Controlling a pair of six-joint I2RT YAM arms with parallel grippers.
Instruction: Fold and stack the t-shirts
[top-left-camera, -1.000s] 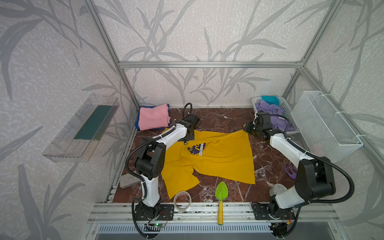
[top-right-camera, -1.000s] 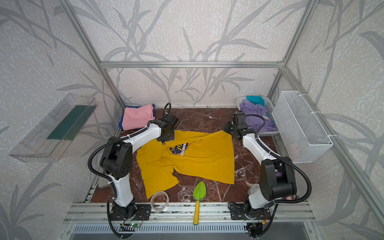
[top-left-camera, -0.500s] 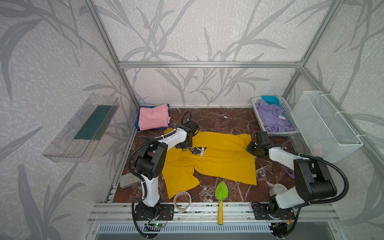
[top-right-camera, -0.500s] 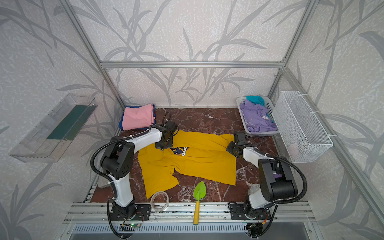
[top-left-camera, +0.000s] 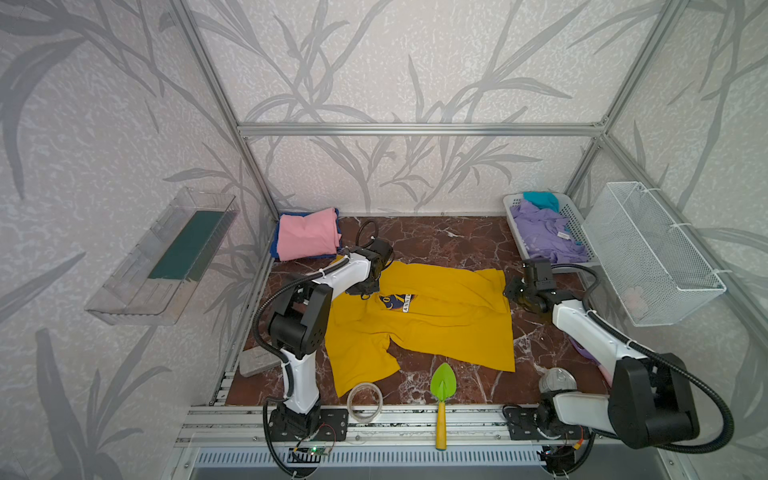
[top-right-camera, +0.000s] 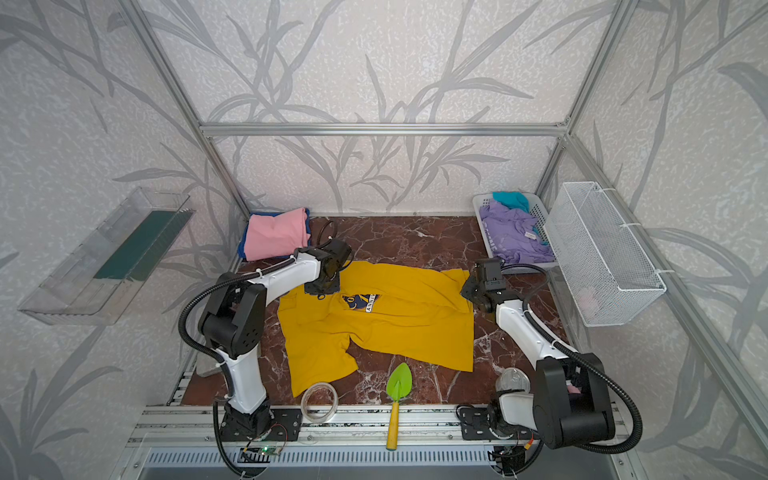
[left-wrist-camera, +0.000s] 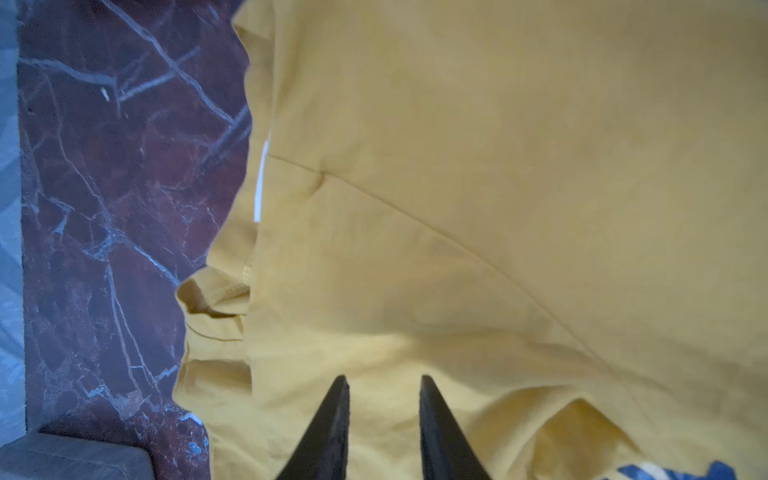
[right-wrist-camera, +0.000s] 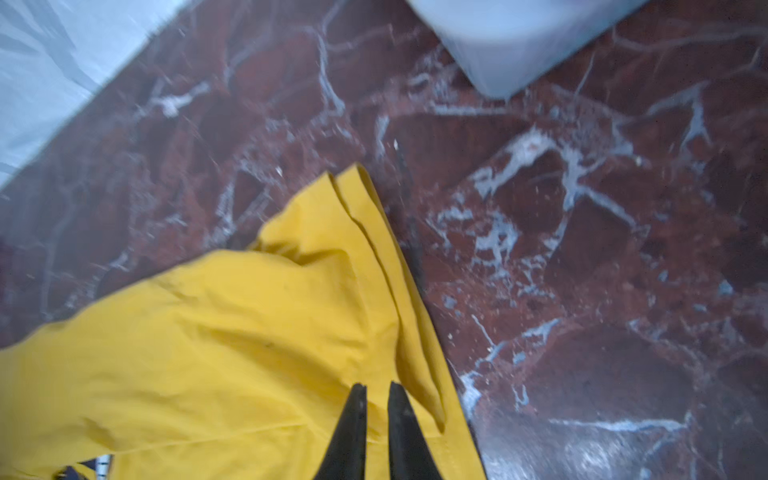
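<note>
Mustard-yellow t-shirt (top-left-camera: 436, 324) spread on marble tabletop (top-left-camera: 436, 241), left gripper (left-wrist-camera: 381, 378) narrowly parted over its shoulder seam, right gripper (right-wrist-camera: 377, 385) closed at hem corner, pinch on cloth unclear

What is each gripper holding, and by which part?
The right gripper looks shut on the yellow t-shirt, at its hem near a corner; the left gripper, jaws apart, holds nothing.

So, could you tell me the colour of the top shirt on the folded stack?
The top shirt is pink, clearest in both top views.
</note>
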